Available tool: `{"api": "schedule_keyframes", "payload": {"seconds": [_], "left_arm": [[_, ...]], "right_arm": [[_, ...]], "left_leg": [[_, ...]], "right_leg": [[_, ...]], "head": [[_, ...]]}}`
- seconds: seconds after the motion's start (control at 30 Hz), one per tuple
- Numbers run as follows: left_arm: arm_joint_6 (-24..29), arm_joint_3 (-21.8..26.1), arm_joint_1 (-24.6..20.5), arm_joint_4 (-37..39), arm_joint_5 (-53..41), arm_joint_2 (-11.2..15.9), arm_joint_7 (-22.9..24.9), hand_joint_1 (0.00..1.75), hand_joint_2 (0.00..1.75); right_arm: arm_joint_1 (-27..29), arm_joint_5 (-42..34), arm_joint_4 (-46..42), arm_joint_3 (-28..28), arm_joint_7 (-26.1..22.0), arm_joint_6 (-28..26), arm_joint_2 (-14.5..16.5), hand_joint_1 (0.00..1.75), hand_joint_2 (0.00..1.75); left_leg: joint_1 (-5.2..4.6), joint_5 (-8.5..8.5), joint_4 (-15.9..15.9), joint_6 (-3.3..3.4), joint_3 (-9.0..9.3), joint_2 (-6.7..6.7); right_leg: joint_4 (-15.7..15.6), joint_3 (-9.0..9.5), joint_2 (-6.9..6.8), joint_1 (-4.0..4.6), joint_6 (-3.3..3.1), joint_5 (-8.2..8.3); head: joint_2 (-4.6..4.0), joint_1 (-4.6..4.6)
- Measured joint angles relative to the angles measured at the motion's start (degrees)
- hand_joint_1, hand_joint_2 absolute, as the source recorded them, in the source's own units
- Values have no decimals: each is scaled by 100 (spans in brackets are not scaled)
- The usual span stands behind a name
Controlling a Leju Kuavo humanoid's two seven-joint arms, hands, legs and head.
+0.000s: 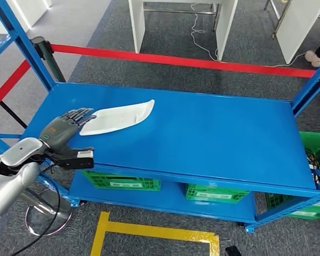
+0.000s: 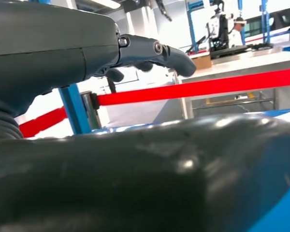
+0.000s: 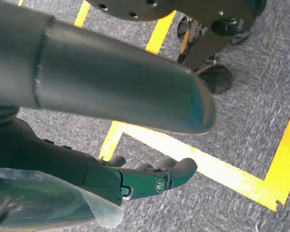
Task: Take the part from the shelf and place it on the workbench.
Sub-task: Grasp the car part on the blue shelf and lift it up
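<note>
Heads up, your left hand (image 1: 65,128) is released, fingers flat by the end of the long white curved plastic part (image 1: 117,118) on the blue metal shelf (image 1: 215,138), so it'll probably just shove it away.

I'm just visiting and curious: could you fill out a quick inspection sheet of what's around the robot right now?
Surface: blue shelf top, bare apart from the part.
Job's things: white part lies flat on the shelf top, toward its left end.
Clutter: green crates on the lower shelf and at the right.
Hands: left hand stretched out, fingertips at the part's near end, holding nothing; right hand hangs above the floor, fingers apart.
Cables: white cable on the floor beyond the shelf.
Surroundings: red barrier tape, yellow floor marking, grey carpet.
</note>
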Motion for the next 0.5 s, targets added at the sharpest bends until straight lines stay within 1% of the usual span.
{"api": "schedule_keyframes", "payload": {"seconds": [0.03, 0.07, 0.1, 0.13, 0.17, 0.2, 0.23, 0.27, 0.3, 0.33, 0.37, 0.4, 0.43, 0.47, 0.5], "left_arm": [[-10, -19, -24, 15, -8, -33, -3, 0, 0], [-15, -39, -39, 27, -15, -62, -5, 0, 0], [-15, -60, -49, 39, -21, -97, -5, 0, 0], [-14, -79, -64, 53, -25, -132, -6, 0, 0], [-12, -96, -84, 68, -26, -172, -7, 0, 0], [-10, -113, -100, 88, -26, -214, -7, 0, 0], [-8, -128, -112, 108, -26, -250, -7, 0, 0], [0, -148, -115, 130, -26, -285, -7, 0, 0], [16, -170, -114, 151, -26, -316, -7, 0, 0], [41, -191, -113, 168, -26, -348, -7, 0, 0], [77, -207, -112, 182, -26, -380, -7, 0, 0], [121, -216, -112, 192, -25, -414, -7, 0, 0], [162, -219, -115, 200, -19, -442, -3, 0, 0], [195, -220, -116, 207, -11, -466, 5, 0, 0], [216, -221, -116, 214, -5, -485, 13, 0, 44]], "right_arm": [[-6, 1, 3, -1, -2, 2, 0, 0, 0], [-10, 3, 4, -2, -4, 3, -2, 0, 0], [-13, 6, 5, -3, -8, 4, -6, 0, 0], [-18, 8, 6, -3, -15, 5, -11, 0, 0], [-24, 10, 6, -3, -21, 7, -15, 0, 0], [-24, 11, 8, -3, -28, 11, -18, 0, 0], [-20, 11, 9, -3, -33, 15, -17, 0, 0], [-14, 11, 10, -3, -35, 19, -17, 0, 0], [-8, 12, 10, -3, -37, 22, -18, 0, 0], [-5, 13, 10, -4, -37, 22, -20, 0, 0], [-6, 13, 10, -5, -37, 22, -22, 0, 0], [-9, 14, 10, -5, -38, 22, -24, 0, 0], [-14, 14, 12, -5, -40, 22, -25, 0, 0], [-18, 15, 14, -4, -43, 22, -25, 0, 0], [-17, 16, 16, -4, -45, 22, -25, 0, 0]], "left_leg": [[-11, -24, -50, 10, 13, -2], [3, -42, -94, 24, 34, -1], [17, -38, -127, 38, 57, 0], [35, -34, -162, 57, 85, 4], [53, -32, -191, 75, 113, 9], [51, -38, -196, 90, 126, 12], [52, -46, -193, 102, 130, 14], [51, -57, -189, 108, 136, 13], [51, -72, -187, 109, 148, 11], [53, -92, -183, 104, 169, 7], [57, -120, -178, 91, 200, 3], [61, -156, -170, 69, 233, 0], [51, -192, -151, 40, 254, -4], [42, -218, -133, 13, 262, -6], [31, -231, -122, -12, 260, -8]], "right_leg": [[-5, -9, -5, 2, 32, -1], [-17, -30, -9, -5, 67, -14], [9, -52, -12, -8, 99, -48], [125, -118, -13, -11, 129, -121], [365, -254, -14, -17, 156, -239], [722, -441, -17, -24, 176, -380], [1120, -670, -19, -31, 194, -515], [1447, -879, -21, -36, 209, -590], [1603, -1009, -23, -37, 220, -562], [1531, -1026, -24, -37, 224, -416], [1241, -931, -27, -39, 224, -177], [838, -771, -31, -40, 220, 65], [469, -592, -32, -37, 213, 235], [206, -455, -28, -34, 193, 316], [84, -381, -22, -26, 169, 317]], "head": [[0, -4], [0, -4], [0, -4], [0, 2], [0, 9], [0, 14], [0, 20], [0, 22], [0, 23], [0, 25], [0, 26], [0, 25], [0, 25], [0, 22], [0, 17]]}}
